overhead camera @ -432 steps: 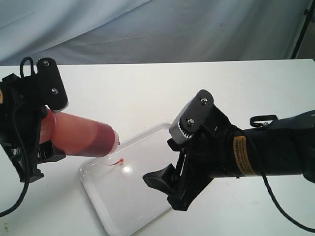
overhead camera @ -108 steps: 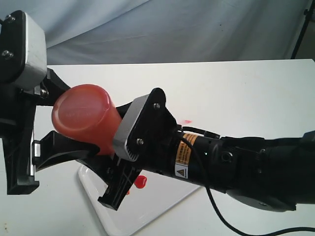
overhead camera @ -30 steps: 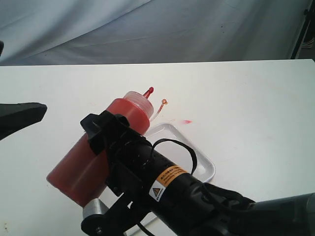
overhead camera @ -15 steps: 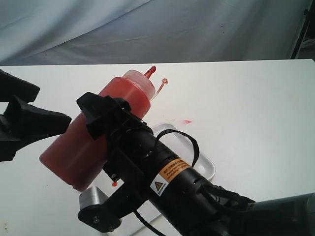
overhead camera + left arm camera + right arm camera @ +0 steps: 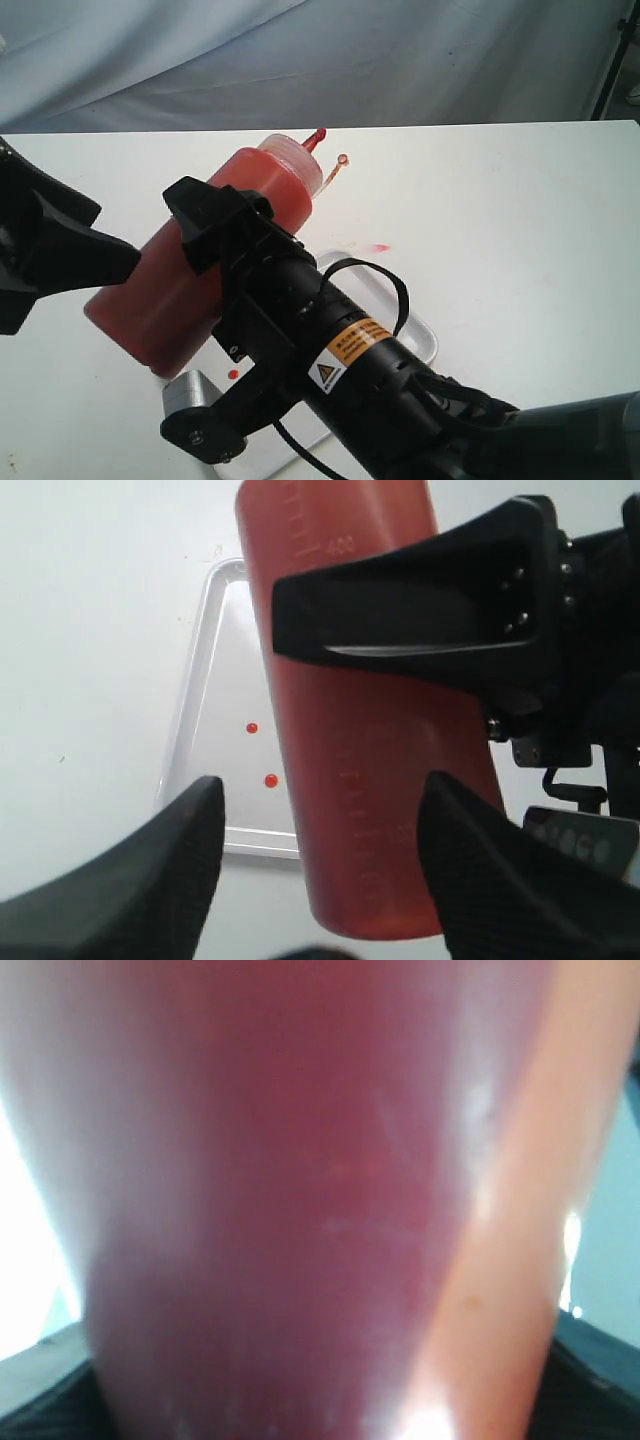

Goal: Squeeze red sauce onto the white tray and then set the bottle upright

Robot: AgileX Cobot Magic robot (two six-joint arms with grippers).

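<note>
The bottle [image 5: 215,250] hangs tilted above the table, its red nozzle [image 5: 316,137] up and to the back and its small tip cap [image 5: 342,159] dangling on its tether. My right gripper [image 5: 205,320] is shut on the bottle's body, and one of its fingers [image 5: 410,610] lies across the bottle [image 5: 360,780]. The bottle's red body [image 5: 300,1210] fills the right wrist view. My left gripper [image 5: 322,800] is open with its fingertips just short of the bottle's lower end. The white tray [image 5: 205,670] lies underneath and carries two small red drops [image 5: 270,779].
A faint red smear [image 5: 378,247] marks the white table beyond the tray [image 5: 420,340]. One red drop [image 5: 232,373] shows under the bottle. A grey cloth backdrop [image 5: 400,60] hangs behind the table. The right arm's black body [image 5: 400,400] covers the near middle.
The right gripper has lifted the bottle, nozzle moving up and back. The left gripper has come back in from the left edge, and its open fingers now point at the bottle's lower end.
</note>
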